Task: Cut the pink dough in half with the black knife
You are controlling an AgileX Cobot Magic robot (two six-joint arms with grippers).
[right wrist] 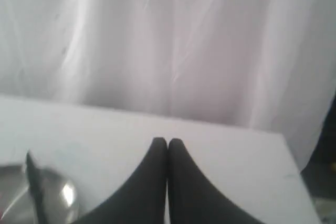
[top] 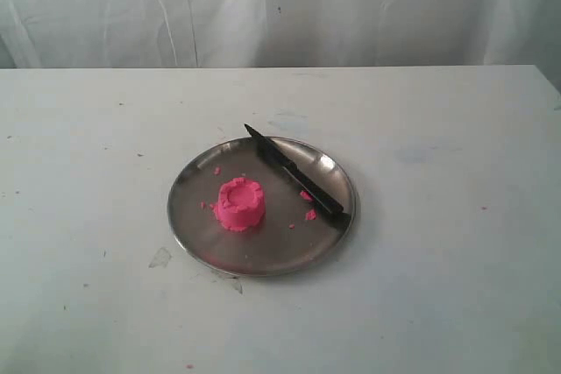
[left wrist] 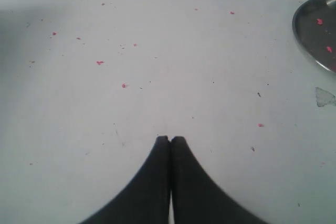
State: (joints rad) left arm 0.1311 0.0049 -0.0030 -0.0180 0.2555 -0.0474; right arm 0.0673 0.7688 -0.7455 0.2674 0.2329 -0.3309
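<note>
One round mound of bright pink, crumbly dough [top: 240,205] with a crimped rim, whole and uncut. It sits upright on a round, shallow steel plate [top: 197,229], a little left of the plate's middle in the exterior view.

Slim all-black knife [top: 294,178] lies flat on the same plate, to the right of the dough and apart from it. Its pointed tip overhangs the far rim; the handle end reaches the near-right rim.

Few small pink crumbs [top: 309,215] on the plate, some between dough and knife, some just beside the dough.

Plate rests near the middle of a white, scuffed desk [top: 438,286], with a white draped curtain [top: 351,6] behind.

On the left tool [left wrist: 170,139] the black fingers are pressed together, gripping nothing. It hangs over bare desk dotted with tiny pink specks [left wrist: 100,62], the plate's edge well off to one side.

On the right tool [right wrist: 167,141] the fingers likewise meet tip to tip, empty. It is above the desk with the curtain beyond. The knife tip and plate rim show in a corner of that view, blurred.
</note>
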